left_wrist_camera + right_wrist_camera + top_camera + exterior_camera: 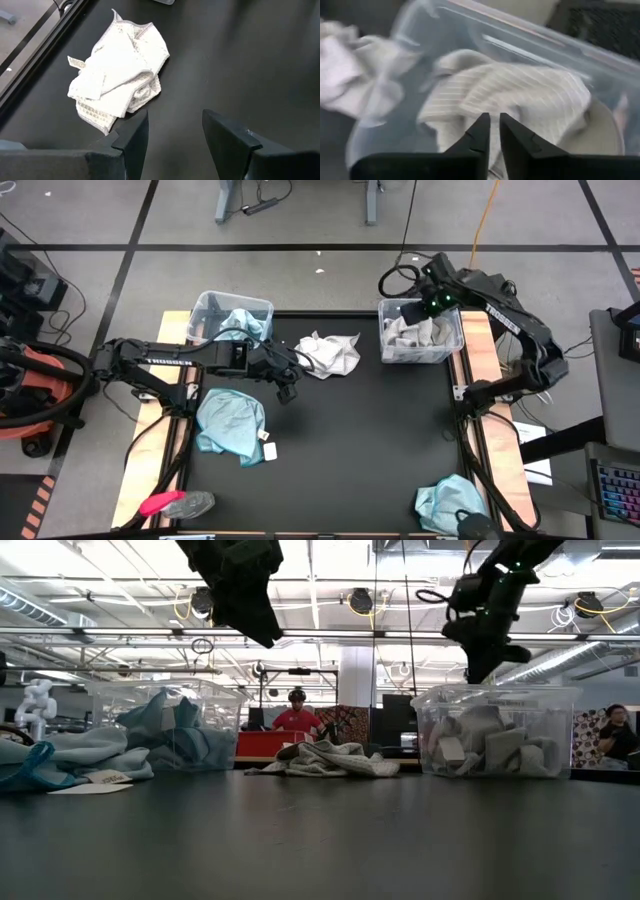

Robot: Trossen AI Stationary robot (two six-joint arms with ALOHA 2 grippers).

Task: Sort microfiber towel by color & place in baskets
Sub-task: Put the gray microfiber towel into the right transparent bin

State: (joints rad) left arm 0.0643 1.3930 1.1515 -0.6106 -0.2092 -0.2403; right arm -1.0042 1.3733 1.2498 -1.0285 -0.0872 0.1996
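1. Pale grey-white cloth fills the right basket (452, 350) at the table's far right corner; the grey-white towels in it (415, 332) lie crumpled and folded against its clear walls, plain to see from the low view (497, 745).
2. The right gripper (418, 308) hangs just above that basket's far left part; in the right wrist view its fingers (479, 134) stand nearly closed, only a thin gap between them and nothing held; below them lies a striped grey-white cloth inside the tub.
3. The left basket (208, 305) sits at the far left corner with a teal-blue towel in it (243, 322), its folds rising above the rim.
4. A loose grey-white towel (328, 352) lies bunched on the black table (370, 440) between the two baskets, nearer the far edge; its small white tag shows in the left wrist view (76, 61).
5. The left gripper (287, 388) hovers over the table just near that towel, apart from it; its fingers (134, 136) are partly open and empty.
6. A second teal-blue towel (230, 423) lies spread by the left edge, its tag beside it; a third teal-blue towel (447, 502) sits bunched at the near right corner.
7. A pink-and-grey object (175, 503) rests at the near left corner.
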